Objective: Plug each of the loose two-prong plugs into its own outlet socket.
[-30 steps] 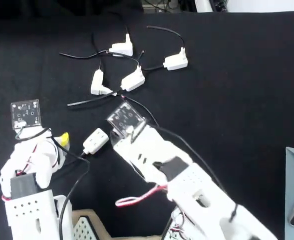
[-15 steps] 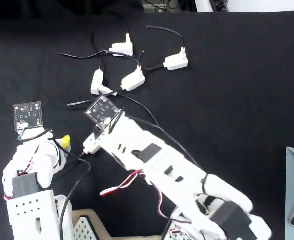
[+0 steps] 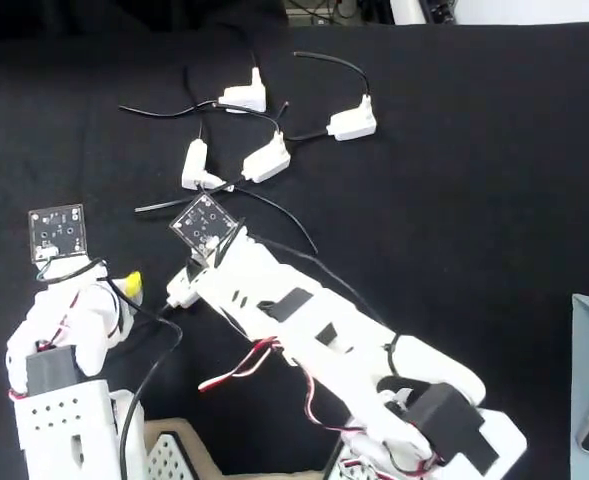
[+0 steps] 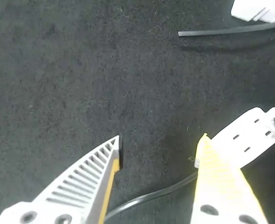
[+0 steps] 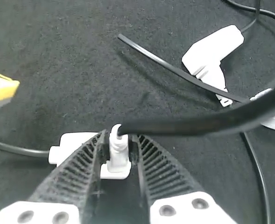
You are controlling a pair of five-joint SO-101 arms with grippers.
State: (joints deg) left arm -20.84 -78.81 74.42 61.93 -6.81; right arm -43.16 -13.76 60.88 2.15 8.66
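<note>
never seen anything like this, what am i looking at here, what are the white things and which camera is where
These are two white robot arms side by side over a black cloth. The high view looks down from above. The other two pictures come from cameras on the arms' wrists, so each looks along its own pincer. The left pincer is open, with nothing in it, above the cloth. The right pincer is shut on a white plug with a black cord, right beside a white outlet socket. Four more plugs with black cords, each already in a socket, lie farther out on the cloth.
</note>
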